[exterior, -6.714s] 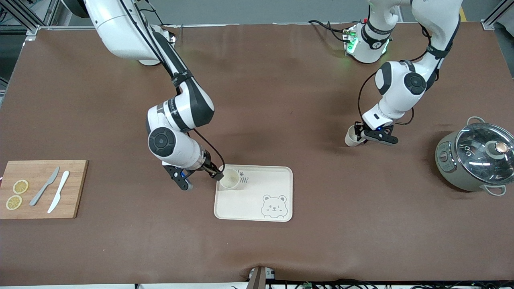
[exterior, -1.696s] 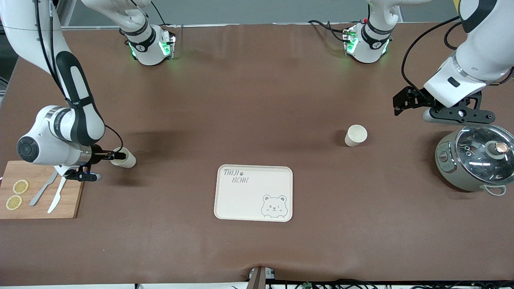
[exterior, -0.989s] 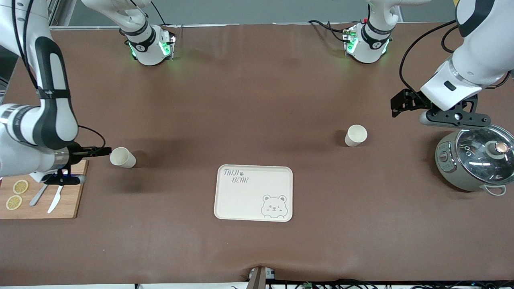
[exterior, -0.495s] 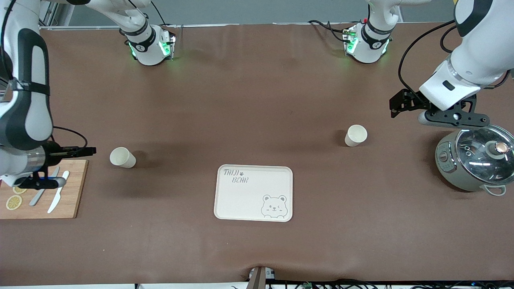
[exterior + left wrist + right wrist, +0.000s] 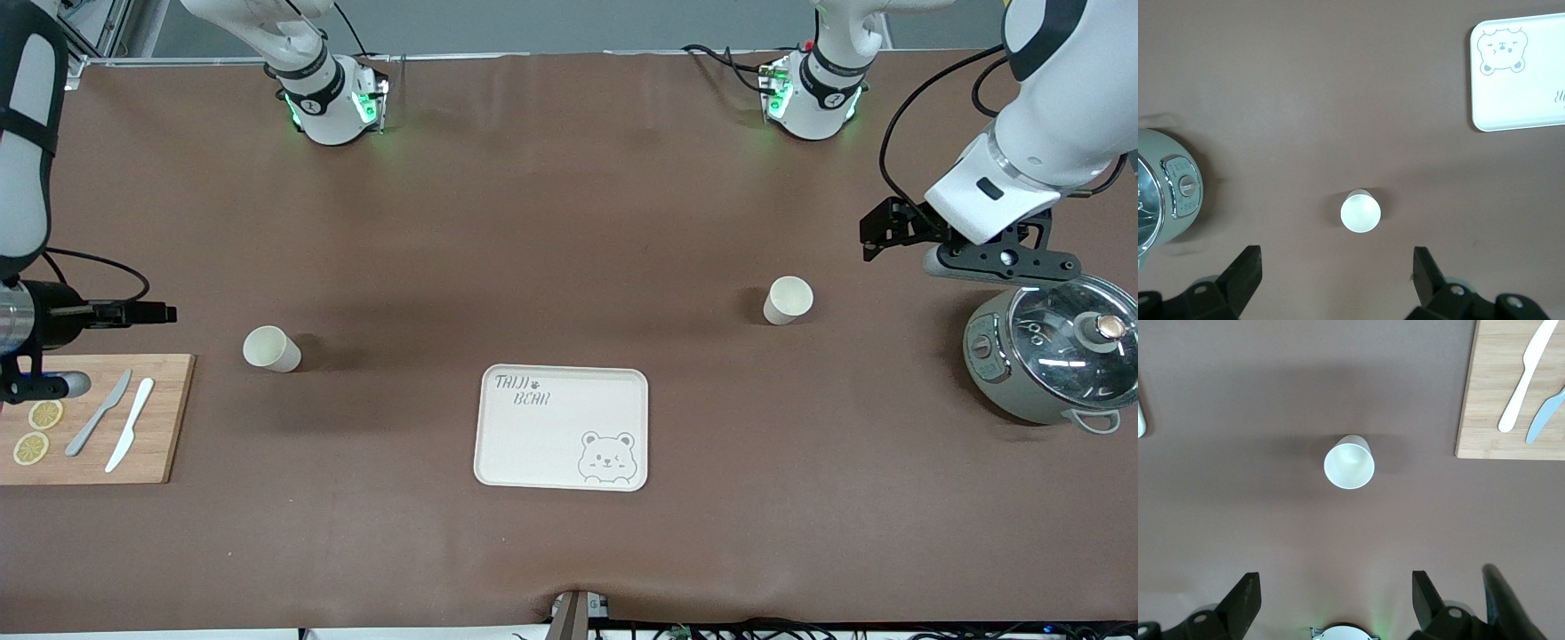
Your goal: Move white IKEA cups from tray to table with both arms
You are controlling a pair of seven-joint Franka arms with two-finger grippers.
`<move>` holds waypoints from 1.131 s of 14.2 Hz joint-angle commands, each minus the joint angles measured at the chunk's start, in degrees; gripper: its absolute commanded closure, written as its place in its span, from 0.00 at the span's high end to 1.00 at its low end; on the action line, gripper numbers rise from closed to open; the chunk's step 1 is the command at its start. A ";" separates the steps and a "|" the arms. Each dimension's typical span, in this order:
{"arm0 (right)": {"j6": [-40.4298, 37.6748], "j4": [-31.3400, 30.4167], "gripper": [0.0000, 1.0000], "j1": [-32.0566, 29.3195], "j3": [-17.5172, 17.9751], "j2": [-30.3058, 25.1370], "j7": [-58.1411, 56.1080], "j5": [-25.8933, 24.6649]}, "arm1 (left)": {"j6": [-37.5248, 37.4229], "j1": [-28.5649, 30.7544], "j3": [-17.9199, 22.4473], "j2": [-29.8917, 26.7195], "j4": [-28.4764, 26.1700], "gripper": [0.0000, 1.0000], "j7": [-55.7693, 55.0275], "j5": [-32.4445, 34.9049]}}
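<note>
Now you see both white cups standing upright on the desk, one (image 5: pixel 272 348) toward the right arm's end, one (image 5: pixel 788 300) toward the left arm's end, the bear tray (image 5: pixel 562 428) between them. Your right hand (image 5: pixel 133 313) and left hand (image 5: pixel 876 238) hang open, holding nothing.

Two upright white cups (image 5: pixel 272 348) (image 5: pixel 788 300) stand apart on table

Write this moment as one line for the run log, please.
left tool: open, above table beside pot | right tool: open, near cutting board | cups: upright on table, apart | tray: no cup
</note>
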 commanded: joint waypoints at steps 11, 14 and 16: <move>-1.45 -1.85 1.00 -1.32 4.41 -13.80 -0.02 -4.38 | -0.05 -0.83 -0.41 0.67 1.66 1.00 -2.01 0.66; -1.11 -5.79 1.00 -1.41 4.32 -17.93 -0.10 -4.46 | -0.05 -0.83 -0.41 0.67 1.57 1.00 -2.10 0.66; -0.75 -7.91 1.00 -1.50 4.32 -20.31 -0.10 -4.47 | -0.05 -0.83 -0.41 0.67 1.57 1.00 -2.10 0.58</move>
